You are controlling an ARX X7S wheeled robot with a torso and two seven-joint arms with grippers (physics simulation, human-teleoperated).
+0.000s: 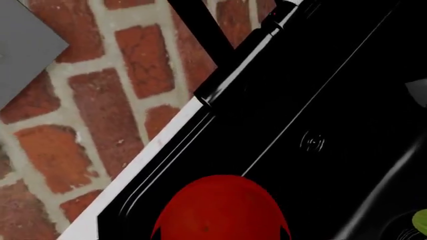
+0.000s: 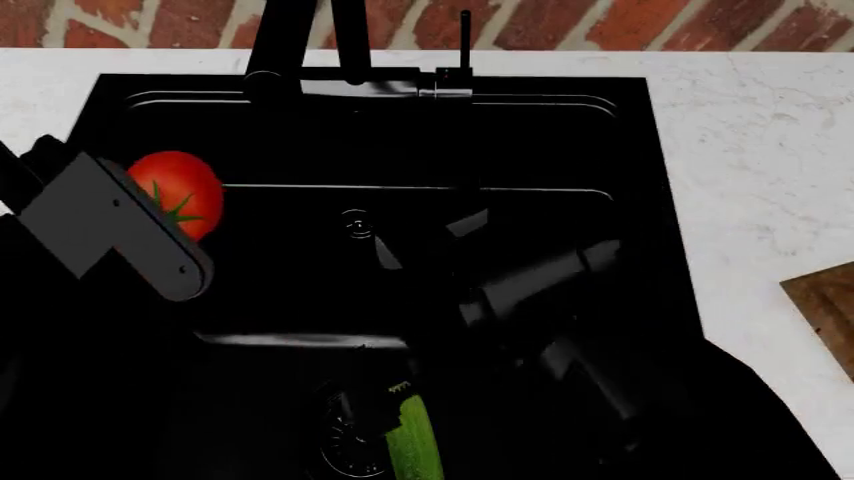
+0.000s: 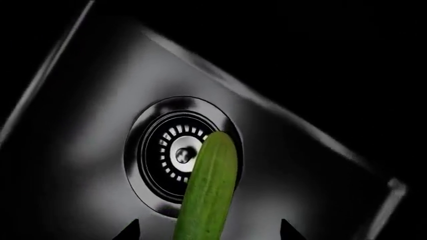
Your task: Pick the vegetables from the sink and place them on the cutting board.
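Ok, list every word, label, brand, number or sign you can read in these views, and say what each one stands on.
None can be read.
Matte-black rectangular sink: one small round overflow drain on its wall, no text visible.
Round glossy red tomato, long slim green cucumber, round metal drain, brown wooden cutting board: no text visible.

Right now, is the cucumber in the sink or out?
In: the cucumber lies across the drain on the sink floor.
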